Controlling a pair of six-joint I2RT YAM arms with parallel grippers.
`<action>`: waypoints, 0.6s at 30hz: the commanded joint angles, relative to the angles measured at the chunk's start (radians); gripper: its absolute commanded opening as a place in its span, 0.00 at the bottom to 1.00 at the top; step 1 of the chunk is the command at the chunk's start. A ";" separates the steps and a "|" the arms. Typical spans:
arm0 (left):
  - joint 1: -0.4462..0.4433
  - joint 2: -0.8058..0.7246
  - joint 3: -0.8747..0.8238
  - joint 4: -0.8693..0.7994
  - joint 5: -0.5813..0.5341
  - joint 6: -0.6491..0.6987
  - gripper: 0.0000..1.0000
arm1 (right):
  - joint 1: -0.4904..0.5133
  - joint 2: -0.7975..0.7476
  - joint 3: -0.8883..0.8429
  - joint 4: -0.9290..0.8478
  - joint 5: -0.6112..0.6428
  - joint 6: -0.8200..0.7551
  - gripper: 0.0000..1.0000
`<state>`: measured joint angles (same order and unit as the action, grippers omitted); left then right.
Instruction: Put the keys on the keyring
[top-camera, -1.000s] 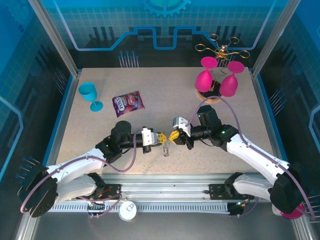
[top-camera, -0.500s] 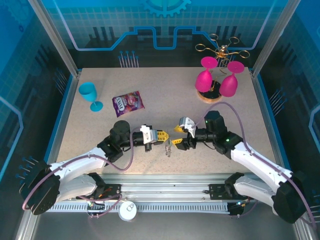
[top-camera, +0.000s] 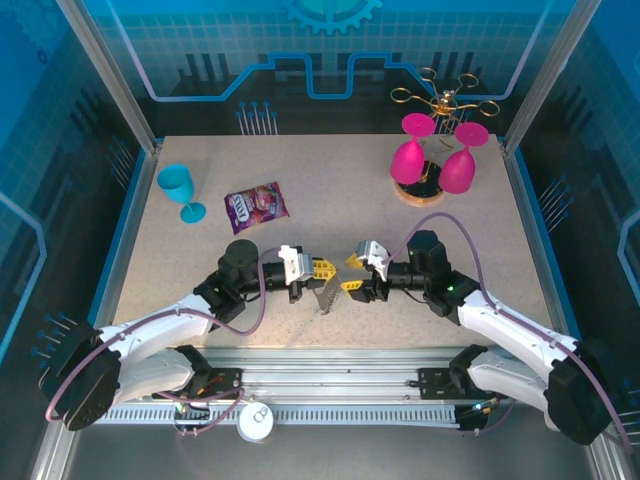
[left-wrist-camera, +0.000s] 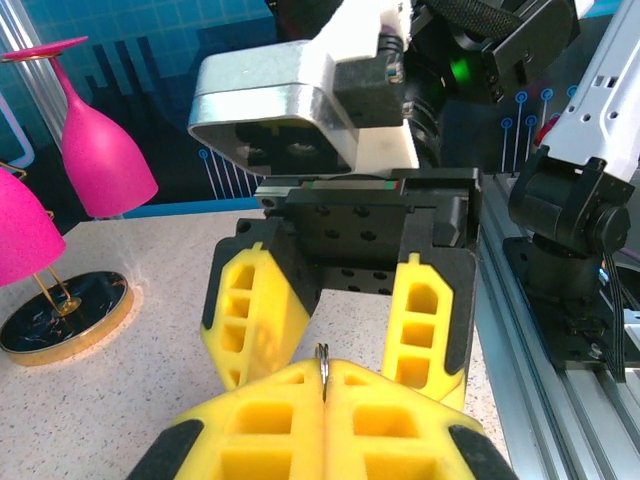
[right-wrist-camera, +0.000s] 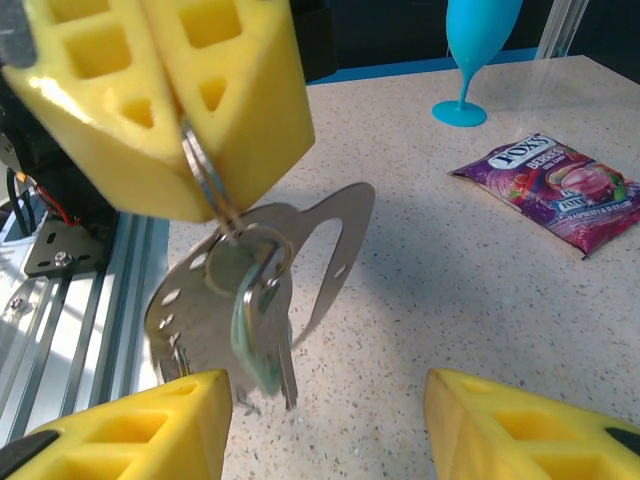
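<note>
Mid-tabletop, near front edge: left gripper clamped on keyring, keys dangling below, long axis vertical. Right gripper spread apart, facing them, just ahead, nearer free arm.

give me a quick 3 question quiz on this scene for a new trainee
1. True or false: the left claw is shut on the keyring.
2. The right claw is: A) open B) shut on the goblet C) shut on the snack packet.
3. What hangs under the keyring?
Key: 1 true; 2 A; 3 the keys and a flat metal plate.
</note>
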<state>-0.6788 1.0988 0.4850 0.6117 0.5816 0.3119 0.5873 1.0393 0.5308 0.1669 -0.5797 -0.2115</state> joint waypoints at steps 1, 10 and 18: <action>0.006 0.003 -0.003 0.036 0.034 -0.018 0.00 | 0.021 0.031 -0.005 0.097 -0.002 0.034 0.54; 0.006 0.002 -0.009 0.051 0.040 -0.027 0.00 | 0.049 0.101 -0.002 0.213 0.017 0.037 0.44; 0.006 -0.008 -0.007 0.018 -0.029 -0.013 0.00 | 0.054 0.057 -0.009 0.185 0.128 0.006 0.10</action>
<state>-0.6777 1.0988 0.4850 0.6109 0.5709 0.3046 0.6300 1.1336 0.5304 0.3454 -0.5152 -0.1825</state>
